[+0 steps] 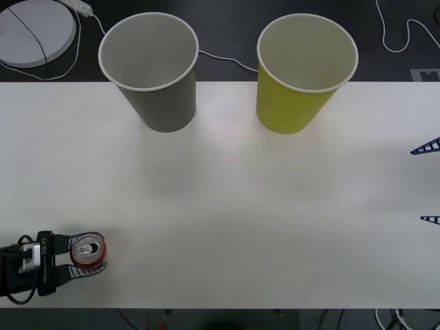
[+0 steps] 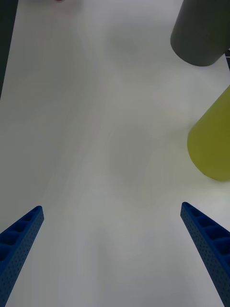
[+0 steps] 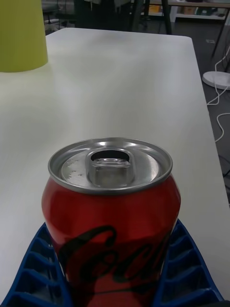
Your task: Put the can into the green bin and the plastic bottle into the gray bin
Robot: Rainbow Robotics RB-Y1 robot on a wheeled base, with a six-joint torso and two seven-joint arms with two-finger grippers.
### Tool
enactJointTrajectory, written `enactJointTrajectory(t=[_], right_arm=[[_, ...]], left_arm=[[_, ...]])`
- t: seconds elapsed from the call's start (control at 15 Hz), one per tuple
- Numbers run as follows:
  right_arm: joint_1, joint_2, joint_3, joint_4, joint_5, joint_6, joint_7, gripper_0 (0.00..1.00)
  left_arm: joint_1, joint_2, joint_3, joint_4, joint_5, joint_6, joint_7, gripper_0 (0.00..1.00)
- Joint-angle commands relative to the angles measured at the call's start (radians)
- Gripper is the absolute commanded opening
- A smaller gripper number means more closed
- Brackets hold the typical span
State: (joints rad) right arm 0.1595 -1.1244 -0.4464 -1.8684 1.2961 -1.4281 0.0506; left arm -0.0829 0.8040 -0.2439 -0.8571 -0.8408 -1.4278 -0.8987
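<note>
I have the left tool [image 1: 88, 256] at the near left corner of the bench [image 1: 227, 206], its ribbed blue fingers [image 3: 33, 268] closed around the can [image 1: 89, 250]. The can stands upright on the bench, a small red cylinder with black lettering, a dull silver top and a pull-tab, a finger pressed to each side of it. The bench is smooth, matte white. At its far edge stand two large tapered cups with white rolled rims and pale insides: the gray bin [image 1: 159, 69] far left of centre, the green bin [image 1: 299, 72] to its right, well apart from each other and from the can. My right tool [image 2: 115, 249] hangs at the right edge of the bench, its blue lattice fingers [image 2: 206, 240] spread wide with nothing between them, the green bin near it.
</note>
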Motion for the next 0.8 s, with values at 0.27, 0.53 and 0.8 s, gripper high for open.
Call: enactJointTrajectory(t=[0.27,0.53,0.8], right_arm=[[0.0,0.0,0.0,0.0,0.0,0.0,0.0,1.0],[0.0,0.0,0.0,0.0,0.0,0.0,0.0,1.0],[0.0,0.0,0.0,0.0,0.0,0.0,0.0,1.0]], left_arm=[[-0.002,0.073,0.051,-0.117,-0.057,0.001,0.184,0.0],[-0.002,0.13,0.14,-0.269,-0.175,0.044,0.408,0.0],[0.0,0.205,0.215,-0.422,-0.276,0.058,0.644,0.01]])
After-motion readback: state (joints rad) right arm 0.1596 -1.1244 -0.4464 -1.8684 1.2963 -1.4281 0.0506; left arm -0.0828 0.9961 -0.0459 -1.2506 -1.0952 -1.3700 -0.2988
